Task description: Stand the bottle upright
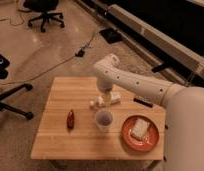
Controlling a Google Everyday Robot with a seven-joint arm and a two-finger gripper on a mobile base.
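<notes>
Bottle: we see the cream-white bottle (98,103) lying on its side, not upright, near the middle of the wooden surface (60,142), a little toward the far edge.
Claw: the claw (106,96) hangs right over the bottle, well above the surface, with its jaws spread wide; we cannot tell whether it touches the bottle (the wrist hides the point where they would meet).
Arm: the white arm (137,82) reaches in from the right, bends at an elbow above the far edge and drops straight down to the claw.
Cup: a translucent whitish cup (103,120) stands upright just in front of the bottle, apart from it.
Small bottle: a dark red-brown bottle (70,119) sits left of the cup, well apart from the claw.
Plate: an orange plate (126,139) lies right of the cup, near the front right corner, with a pale whitish item (138,127) on it.
Dark item: we make out a small dark flat thing (142,101) on the surface right of the claw.
Floor: an office chair (45,11) stands at the far left and a cable (55,65) runs across the floor.
</notes>
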